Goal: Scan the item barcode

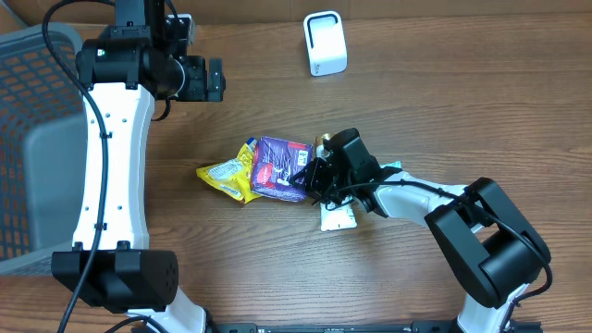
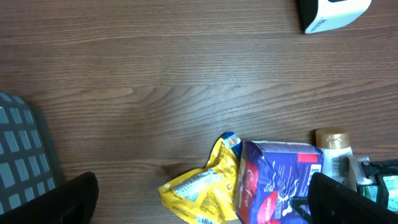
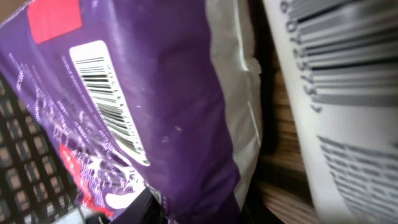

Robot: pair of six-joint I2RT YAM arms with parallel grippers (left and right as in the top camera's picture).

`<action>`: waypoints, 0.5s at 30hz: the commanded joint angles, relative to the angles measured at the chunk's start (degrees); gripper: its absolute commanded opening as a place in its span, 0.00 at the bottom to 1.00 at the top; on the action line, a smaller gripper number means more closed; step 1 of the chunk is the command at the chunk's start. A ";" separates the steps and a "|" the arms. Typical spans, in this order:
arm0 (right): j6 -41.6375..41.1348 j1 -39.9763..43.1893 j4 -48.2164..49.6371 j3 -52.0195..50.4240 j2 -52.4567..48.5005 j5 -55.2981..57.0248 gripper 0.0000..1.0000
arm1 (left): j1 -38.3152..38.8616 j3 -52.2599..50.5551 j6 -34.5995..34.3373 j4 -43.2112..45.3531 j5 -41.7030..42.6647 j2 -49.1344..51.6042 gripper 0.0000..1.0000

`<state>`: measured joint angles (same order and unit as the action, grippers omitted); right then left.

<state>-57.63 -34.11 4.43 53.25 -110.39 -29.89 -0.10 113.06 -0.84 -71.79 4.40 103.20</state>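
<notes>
Overhead, worktop: brown wood-grain worktop [image 1: 444,102]; grey mesh basket [image 1: 28,120] at the left edge; white box-shaped scanner [image 1: 325,43] at top centre.
Overhead, item: purple foil pouch [image 1: 280,166] lies mid-frame, touching a yellow crinkled snack packet [image 1: 225,176] on its left.
Overhead, left claw [image 1: 220,79]: upper left, well apart from the pile.
Overhead, right claw [image 1: 313,178]: at the pouch's right edge, above a white flat packet [image 1: 338,218].
Left wrist, claw: two dark fingers [image 2: 65,199] in the lower corners, wide apart; pouch and yellow packet at bottom centre.
Right wrist, item: pouch fills left and centre, its barcode [image 3: 109,99] at upper left.
Right wrist, claw: two dark fingers [image 3: 146,208] at the bottom, the pouch between them; I cannot tell whether it is clamped.
</notes>
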 commanded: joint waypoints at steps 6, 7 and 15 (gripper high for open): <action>16.70 4.28 -4.85 1.33 6.91 -12.66 0.29 | -0.24 -0.42 1.31 0.02 -0.37 0.63 1.00; 18.29 4.66 -6.45 2.05 7.85 -13.44 0.29 | -0.24 -0.42 1.29 0.02 -0.37 0.63 1.00; 38.75 5.46 -30.95 13.55 12.57 -10.56 0.29 | -0.24 -0.42 1.31 0.02 -0.37 0.63 1.00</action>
<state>-30.22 -28.64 -23.40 61.73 -100.07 -40.91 -0.10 113.06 -0.84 -71.83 4.40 103.20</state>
